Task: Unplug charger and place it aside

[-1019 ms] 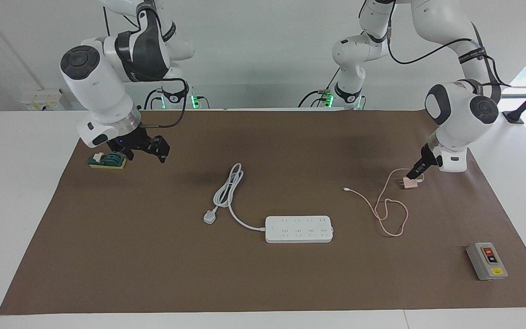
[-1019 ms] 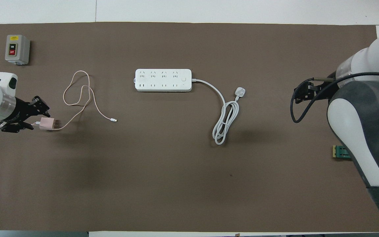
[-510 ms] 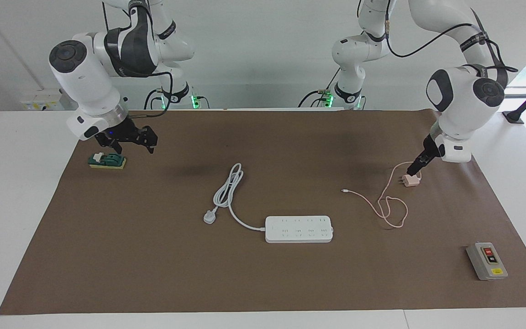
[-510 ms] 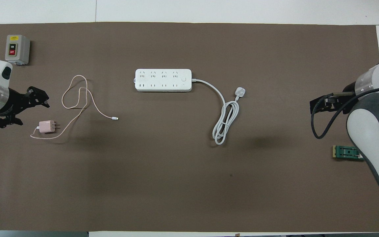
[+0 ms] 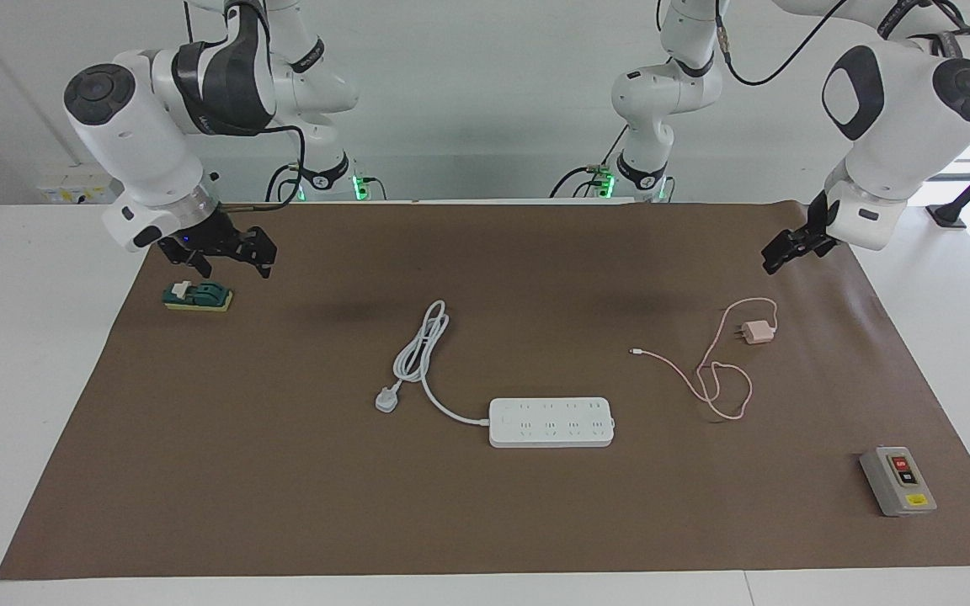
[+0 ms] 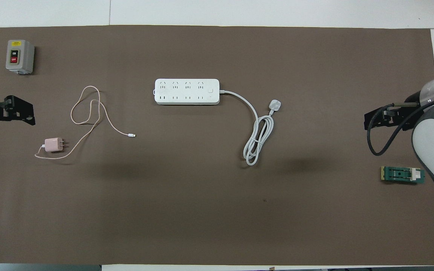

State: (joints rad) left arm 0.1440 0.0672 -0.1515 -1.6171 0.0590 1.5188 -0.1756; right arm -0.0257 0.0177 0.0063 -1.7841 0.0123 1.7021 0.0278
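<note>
At right of centre in the facing view, the charger [image 5: 758, 332] lies flat on the brown mat [image 5: 485, 522], unplugged, well apart from the power strip [image 5: 551, 422]. The left end effector [image 5: 791, 246] hangs open and empty above the mat's upper right, clear of the charger. The right end effector [image 5: 228, 252] is at upper left; it is open and empty.

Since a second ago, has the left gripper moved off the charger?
Yes. The left gripper has lifted off the charger and risen almost straight up, fingers open and empty.
</note>
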